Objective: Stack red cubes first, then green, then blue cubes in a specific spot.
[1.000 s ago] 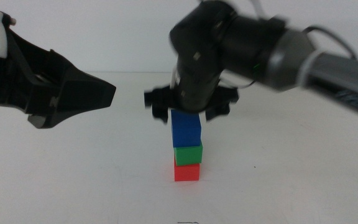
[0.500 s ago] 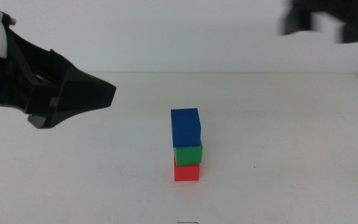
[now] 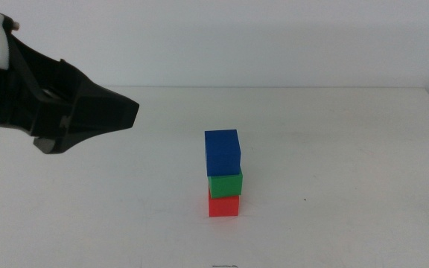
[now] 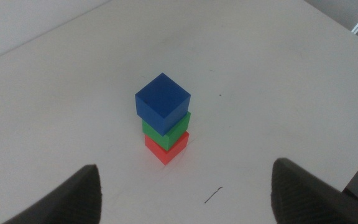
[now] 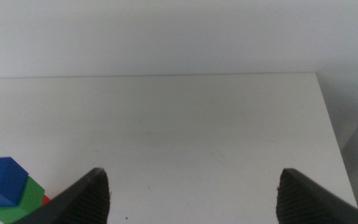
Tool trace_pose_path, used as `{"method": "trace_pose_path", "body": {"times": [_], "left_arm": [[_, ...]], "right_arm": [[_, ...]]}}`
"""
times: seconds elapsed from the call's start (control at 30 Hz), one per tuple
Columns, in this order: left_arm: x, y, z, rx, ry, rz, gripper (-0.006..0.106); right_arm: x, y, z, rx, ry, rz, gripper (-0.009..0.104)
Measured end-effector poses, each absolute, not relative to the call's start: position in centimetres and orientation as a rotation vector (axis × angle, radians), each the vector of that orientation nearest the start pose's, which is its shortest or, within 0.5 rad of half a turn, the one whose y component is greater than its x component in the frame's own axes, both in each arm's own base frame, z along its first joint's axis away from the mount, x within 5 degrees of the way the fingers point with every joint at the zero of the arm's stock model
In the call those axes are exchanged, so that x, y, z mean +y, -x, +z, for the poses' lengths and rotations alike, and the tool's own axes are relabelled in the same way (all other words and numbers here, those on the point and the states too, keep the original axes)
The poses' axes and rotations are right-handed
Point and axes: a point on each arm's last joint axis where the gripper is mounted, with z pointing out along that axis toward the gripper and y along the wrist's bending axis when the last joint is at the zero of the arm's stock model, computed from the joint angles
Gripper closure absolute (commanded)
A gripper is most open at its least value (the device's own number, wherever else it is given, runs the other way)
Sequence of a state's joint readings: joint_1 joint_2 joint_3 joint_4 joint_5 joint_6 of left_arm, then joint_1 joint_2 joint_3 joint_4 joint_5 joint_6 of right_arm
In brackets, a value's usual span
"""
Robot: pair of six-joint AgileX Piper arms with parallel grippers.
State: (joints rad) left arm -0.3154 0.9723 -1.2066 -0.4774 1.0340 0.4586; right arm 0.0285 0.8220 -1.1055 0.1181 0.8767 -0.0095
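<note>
A: Where are the cubes now?
B: On the white bench [image 3: 334, 171], one tower: red cube [image 3: 223, 205] below, green cube [image 3: 226, 183] on it, blue cube [image 3: 223, 152] on top, a little askew.
A: So the stacking looks finished?
B: I think yes; nothing remains but keeping away.
A: And the claws?
B: Left claw [image 4: 185, 193] hangs wide and empty beside the tower. Right claw [image 5: 194, 193] also wide, well apart.

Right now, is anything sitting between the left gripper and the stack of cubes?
Nothing visible. Bare white tabletop lies between the open left gripper and the stack: matte blue cube on green cube on red cube. The right gripper is out of the middle view.
</note>
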Motion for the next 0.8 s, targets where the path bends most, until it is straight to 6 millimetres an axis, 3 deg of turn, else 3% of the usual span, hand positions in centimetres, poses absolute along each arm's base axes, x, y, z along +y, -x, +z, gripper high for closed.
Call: {"method": "trace_pose_path", "body": {"times": [0.47,0.6,0.8], "left_arm": [[-8.4,-15.2,42.5,2.05,-0.744,-0.473,0.007],[-6.5,-14.8,41.9,1.946,-0.541,-0.311,0.007],[-2.0,-12.7,39.8,1.837,-0.099,-0.156,0.007]], "right_arm": [[1.1,-13.8,42.2,2.023,0.033,0.15,0.017],[1.1,-13.8,42.2,2.023,0.033,0.15,0.017],[1.1,-13.8,42.2,2.023,0.033,0.15,0.017]]}}
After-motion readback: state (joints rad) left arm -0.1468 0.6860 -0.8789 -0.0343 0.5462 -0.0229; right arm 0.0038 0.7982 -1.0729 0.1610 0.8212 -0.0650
